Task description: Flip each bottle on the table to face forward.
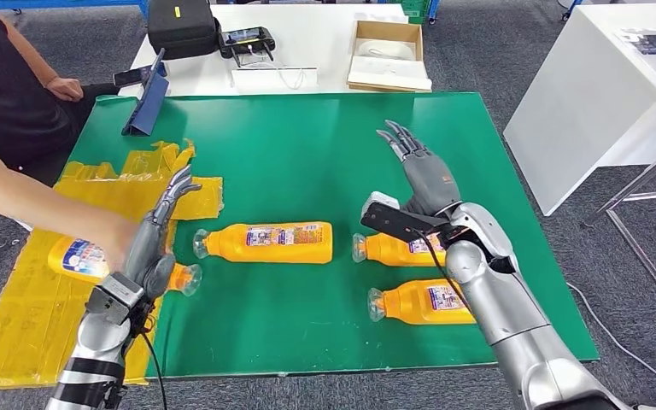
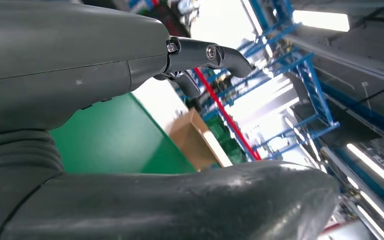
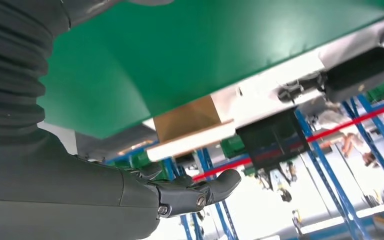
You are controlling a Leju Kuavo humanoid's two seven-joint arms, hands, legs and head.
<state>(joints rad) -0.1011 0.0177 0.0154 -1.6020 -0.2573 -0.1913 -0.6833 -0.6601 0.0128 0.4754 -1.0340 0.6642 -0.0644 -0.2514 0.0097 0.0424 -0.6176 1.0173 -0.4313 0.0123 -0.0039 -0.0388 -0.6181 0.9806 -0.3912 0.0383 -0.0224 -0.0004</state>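
Four orange bottles lie on their sides on the green counter [image 1: 307,145], three caps pointing left and the left bottle's cap pointing right. The middle bottle [image 1: 265,242] shows its printed label upward, and so does the near right bottle [image 1: 423,301], so I judge those two already facing forward. The far right bottle [image 1: 393,248] lies partly under the right forearm, with only a strip of label showing, so its state is unclear. The left bottle [image 1: 85,260] rests on the yellow sheet [image 1: 17,299] at the counter's left edge, label visible, with a person's blurred hand [image 1: 115,239] over it; that one seems to be just being set down or adjusted, so at least it may remain. The labels are blue and white with small coloured print, too small to read; no brand can be made out. The left hand [image 1: 158,231] hovers above the left bottle's cap end, fingers straight and apart, holding nothing. The right hand [image 1: 418,166] is raised above the counter beyond the right bottles, fingers spread, empty.
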